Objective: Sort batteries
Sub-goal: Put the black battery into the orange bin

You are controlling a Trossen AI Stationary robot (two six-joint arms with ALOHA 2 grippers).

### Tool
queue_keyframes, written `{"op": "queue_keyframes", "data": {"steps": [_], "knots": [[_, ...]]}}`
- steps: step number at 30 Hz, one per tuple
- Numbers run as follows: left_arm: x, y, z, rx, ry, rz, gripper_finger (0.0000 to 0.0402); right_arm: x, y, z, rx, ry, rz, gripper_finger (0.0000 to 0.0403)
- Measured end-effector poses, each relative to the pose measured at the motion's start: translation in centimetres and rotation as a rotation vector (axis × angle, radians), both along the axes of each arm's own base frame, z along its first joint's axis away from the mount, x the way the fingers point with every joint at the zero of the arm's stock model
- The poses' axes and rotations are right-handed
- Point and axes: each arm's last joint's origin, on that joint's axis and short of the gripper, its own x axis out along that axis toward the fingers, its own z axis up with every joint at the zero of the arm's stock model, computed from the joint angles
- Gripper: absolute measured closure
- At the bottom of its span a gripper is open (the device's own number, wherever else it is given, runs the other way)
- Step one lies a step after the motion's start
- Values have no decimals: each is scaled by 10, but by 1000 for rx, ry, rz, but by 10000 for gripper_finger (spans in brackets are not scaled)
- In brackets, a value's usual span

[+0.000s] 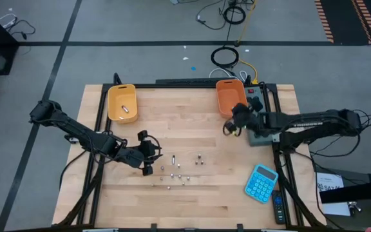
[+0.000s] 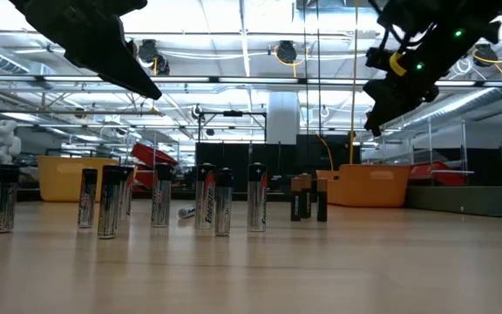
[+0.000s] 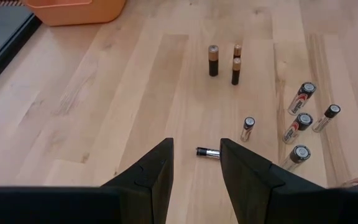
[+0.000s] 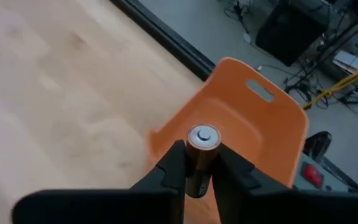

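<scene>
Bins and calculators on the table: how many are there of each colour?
Yellow bin: 1
Orange bin: 1
Blue calculator: 1
Total: 3

Wooden table [image 1: 198, 200] – batteries [image 1: 179, 173], bins [image 1: 122, 102], calculator [image 1: 261, 182]

Batteries [image 3: 299, 98] mostly stand upright mid-table; one [image 3: 207, 152] apparently lies flat.

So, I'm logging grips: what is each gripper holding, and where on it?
Right gripper: upright battery pinched by its sides. Left gripper: nothing.
</scene>
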Motion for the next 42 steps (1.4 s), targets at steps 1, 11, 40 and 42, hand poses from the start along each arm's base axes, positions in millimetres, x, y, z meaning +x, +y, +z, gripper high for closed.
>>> {"op": "queue_keyframes", "data": {"steps": [1,11,40,42], "knots": [[0,0,0,0,0,0,260,-1,-5,0,6,5,-5,348],[0,0,0,1,3,0,260,3,-29,4,15,-24,32,285],[0,0,0,3,-7,18,260,74,137,-61,197,-201,701,227],[0,0,0,0,-5,14,260,76,139,-70,212,-179,685,213]]}}
